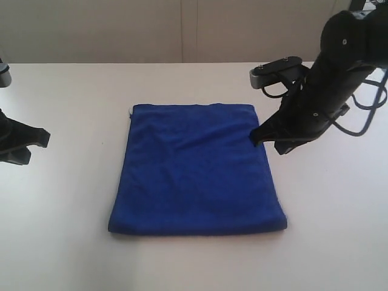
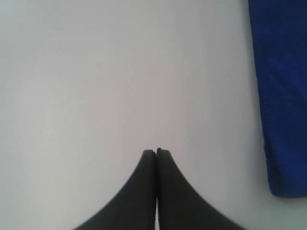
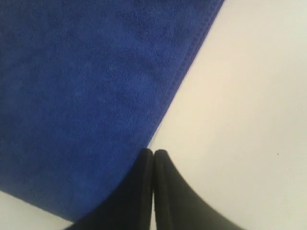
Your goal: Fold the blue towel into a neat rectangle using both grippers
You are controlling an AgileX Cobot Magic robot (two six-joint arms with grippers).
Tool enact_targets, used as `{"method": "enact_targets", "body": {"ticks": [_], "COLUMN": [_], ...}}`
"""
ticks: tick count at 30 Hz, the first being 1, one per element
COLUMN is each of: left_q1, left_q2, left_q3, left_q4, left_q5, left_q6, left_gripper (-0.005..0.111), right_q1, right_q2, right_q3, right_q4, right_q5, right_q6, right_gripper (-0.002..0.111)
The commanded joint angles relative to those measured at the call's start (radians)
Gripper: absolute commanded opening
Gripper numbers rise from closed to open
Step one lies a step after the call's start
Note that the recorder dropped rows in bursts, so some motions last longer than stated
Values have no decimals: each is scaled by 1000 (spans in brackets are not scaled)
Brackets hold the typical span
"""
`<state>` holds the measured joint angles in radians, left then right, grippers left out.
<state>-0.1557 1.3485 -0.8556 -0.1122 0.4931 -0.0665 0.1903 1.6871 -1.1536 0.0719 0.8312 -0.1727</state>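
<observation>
The blue towel (image 1: 197, 170) lies flat in the middle of the white table as a folded rectangle, its edges fairly even. My right gripper (image 1: 257, 136) is shut with nothing in it, its tips at the towel's right edge near the far corner. In the right wrist view the right gripper (image 3: 153, 152) sits just over the hemmed edge of the blue towel (image 3: 86, 96). My left gripper (image 1: 43, 139) is at the left edge of the table, well away from the towel. The left wrist view shows the left gripper (image 2: 156, 151) shut over bare table, with the blue towel (image 2: 280, 96) off to one side.
The white table (image 1: 66, 242) runs on all round the towel. A pale wall (image 1: 121, 30) stands behind its far edge. The right arm's bracket and cables (image 1: 276, 71) hang above the table's back right.
</observation>
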Motion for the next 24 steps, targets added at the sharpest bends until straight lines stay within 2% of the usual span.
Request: {"method": "enact_targets", "body": {"ticks": [1,6,24], "left_q1": [4,4,4], "left_q2": [-10,-10,-10], "left_q3": [10,10,10], "left_q4": [-4,-4,-4], "left_q5": [-15,-15,-48], "left_q6": [3,3,3], "left_gripper": [0,0,0], "right_q1": [-2,0,0], "right_q2": [-86,-169,-384], "right_q3": [74,134,266], "right_q4": [2,2,32], "right_q5": [-16,-29,-26], "right_q6": [-16,-93,-150], "right_gripper": [0,0,0]}}
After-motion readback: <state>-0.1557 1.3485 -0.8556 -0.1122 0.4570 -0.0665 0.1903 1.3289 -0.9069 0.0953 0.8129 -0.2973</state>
